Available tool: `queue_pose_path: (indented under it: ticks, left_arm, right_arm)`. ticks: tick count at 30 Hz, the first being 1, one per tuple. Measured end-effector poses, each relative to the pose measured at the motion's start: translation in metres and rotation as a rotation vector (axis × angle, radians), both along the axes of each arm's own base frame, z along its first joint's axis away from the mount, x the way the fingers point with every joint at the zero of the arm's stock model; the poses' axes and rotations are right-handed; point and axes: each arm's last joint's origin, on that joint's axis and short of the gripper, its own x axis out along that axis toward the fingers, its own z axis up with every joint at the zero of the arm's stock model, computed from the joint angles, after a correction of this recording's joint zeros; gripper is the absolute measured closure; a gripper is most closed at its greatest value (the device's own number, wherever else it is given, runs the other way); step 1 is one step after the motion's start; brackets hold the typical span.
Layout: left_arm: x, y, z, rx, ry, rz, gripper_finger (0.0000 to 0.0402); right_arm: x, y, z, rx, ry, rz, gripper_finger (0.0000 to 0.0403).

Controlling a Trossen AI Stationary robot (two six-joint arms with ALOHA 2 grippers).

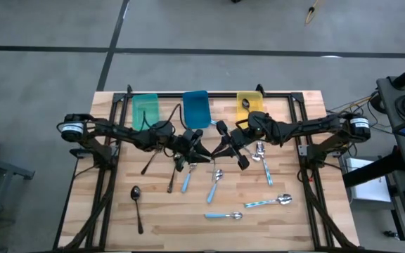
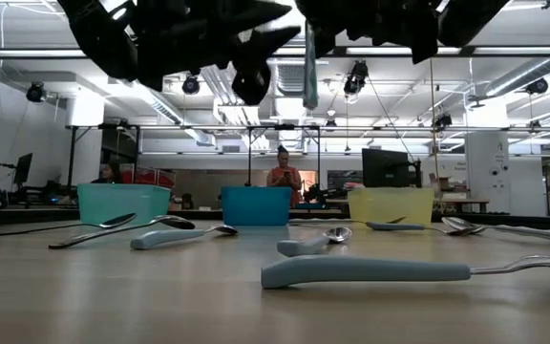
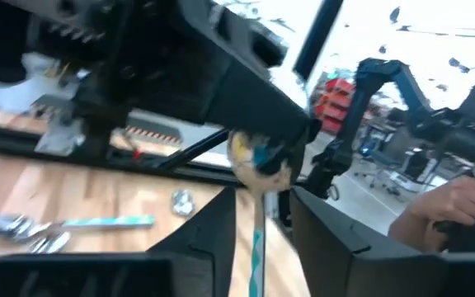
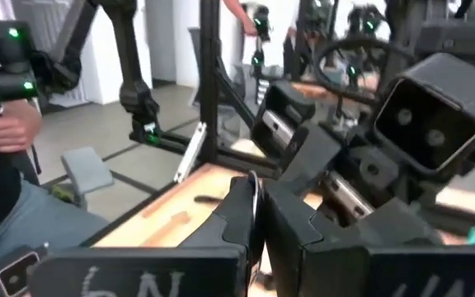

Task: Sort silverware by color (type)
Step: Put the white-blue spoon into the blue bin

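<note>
Arms – both dark, jointed, reaching in from opposite sides of the table (image 1: 167, 228) and meeting nose to nose above its middle, in front of the blue bin (image 1: 195, 107).

Left gripper (image 1: 188, 153) – raised off the wood, its two flat black fingers (image 3: 213, 227) spread apart; a spoon handle hangs in the gap between them.

Right gripper (image 1: 225, 146) – raised to the same height, facing the left one, fingers pressed together on the held spoon (image 2: 309, 67). That spoon hangs upright in the air well above the tabletop: shiny rounded metal bowl uppermost, slim light-blue handle pointing down.

Loose silverware, lying flat on the pale wood planks:
- blue-handled spoons, silver bowls, smooth or patterned handles – one below the left gripper (image 1: 186, 181), one beside it (image 1: 215, 184), one toward the right edge (image 1: 267, 202), one nearest the front (image 1: 223, 216), and a cluster under the right arm (image 1: 264, 161).
- dark spoons, dark all over, thin stems – one apart at front left (image 1: 137, 204), two under the left arm (image 1: 150, 163).

Bins – three small plastic tubs in a row at the far edge: teal bin (image 1: 145, 109), blue, and yellow bin (image 1: 250, 102). The yellow one holds a spoon.
</note>
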Motion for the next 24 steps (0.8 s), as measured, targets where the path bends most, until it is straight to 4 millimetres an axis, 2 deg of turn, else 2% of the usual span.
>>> queue_pose_path:
  ticks: [5, 10, 14, 17, 24]
  left_arm:
    - [-0.014, 0.018, 0.003, -0.009, 0.167, 0.069, 0.0277]
    - [-0.036, 0.030, 0.014, 0.008, 0.309, 0.251, 0.0280]
    - [-0.054, 0.029, 0.028, 0.107, 0.341, 0.442, 0.0284]
    - [-0.060, 0.024, 0.038, 0.178, 0.307, 0.562, 0.0285]
    - [-0.054, 0.014, 0.040, 0.248, 0.248, 0.585, 0.0285]
  right_arm:
    - [-0.011, -0.003, 0.004, -0.063, 0.081, -0.177, 0.0391]
    - [-0.020, -0.008, 0.003, -0.102, 0.172, -0.385, 0.0391]
    - [-0.022, -0.013, 0.002, -0.142, 0.176, -0.549, 0.0391]
    - [-0.022, -0.016, 0.003, -0.143, 0.133, -0.669, 0.0391]
    - [-0.017, -0.022, 0.002, -0.085, 0.011, -0.835, 0.0391]
